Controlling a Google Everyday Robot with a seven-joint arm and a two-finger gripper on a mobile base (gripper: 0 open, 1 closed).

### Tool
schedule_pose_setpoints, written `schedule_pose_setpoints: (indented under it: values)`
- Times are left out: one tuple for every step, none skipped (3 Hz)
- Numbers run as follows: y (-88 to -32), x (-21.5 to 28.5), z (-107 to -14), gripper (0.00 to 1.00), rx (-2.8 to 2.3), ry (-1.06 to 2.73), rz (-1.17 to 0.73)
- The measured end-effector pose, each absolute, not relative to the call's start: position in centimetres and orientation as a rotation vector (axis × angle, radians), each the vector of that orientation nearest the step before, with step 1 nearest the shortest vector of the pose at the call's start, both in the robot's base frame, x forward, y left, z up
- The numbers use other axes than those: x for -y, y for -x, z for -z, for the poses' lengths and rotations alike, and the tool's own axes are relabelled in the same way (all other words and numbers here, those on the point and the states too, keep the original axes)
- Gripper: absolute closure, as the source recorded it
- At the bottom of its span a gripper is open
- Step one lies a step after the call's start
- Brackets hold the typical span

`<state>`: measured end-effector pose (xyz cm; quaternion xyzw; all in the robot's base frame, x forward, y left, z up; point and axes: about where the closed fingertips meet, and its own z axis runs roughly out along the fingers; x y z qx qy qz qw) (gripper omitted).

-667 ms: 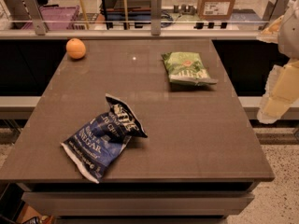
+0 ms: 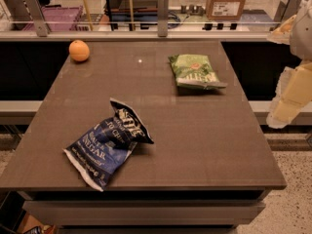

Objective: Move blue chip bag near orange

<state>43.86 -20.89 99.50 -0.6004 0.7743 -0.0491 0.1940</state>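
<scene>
The blue chip bag (image 2: 108,147), a crumpled dark navy foil snack packet with white lettering and white crimped ends, lies on the near left part of the brown rectangular table (image 2: 204,145), close to its front edge. It has not shifted since a moment ago and nothing touches it, so the move looks not yet begun. Off the table's right side, the robot's pale cream pincer (image 2: 288,99) hangs about where it was, well apart from the bag; it is spread wide open. Farther back, right of centre, lies a flat green foil chip bag (image 2: 195,72). The small round orange (image 2: 79,50) sits at the far left corner, well apart from the blue bag.
</scene>
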Motion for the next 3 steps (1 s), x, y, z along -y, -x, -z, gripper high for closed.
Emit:
schedule_pose_setpoints:
  values:
    - [-44.0,20.6,-99.3,0.00,-2.104,1.655,0.053]
    - [-43.6,18.6,-98.8,0.00,-2.018,1.644,-0.096]
    - [-43.0,15.9,-98.2,0.00,-1.933,1.654,-0.264]
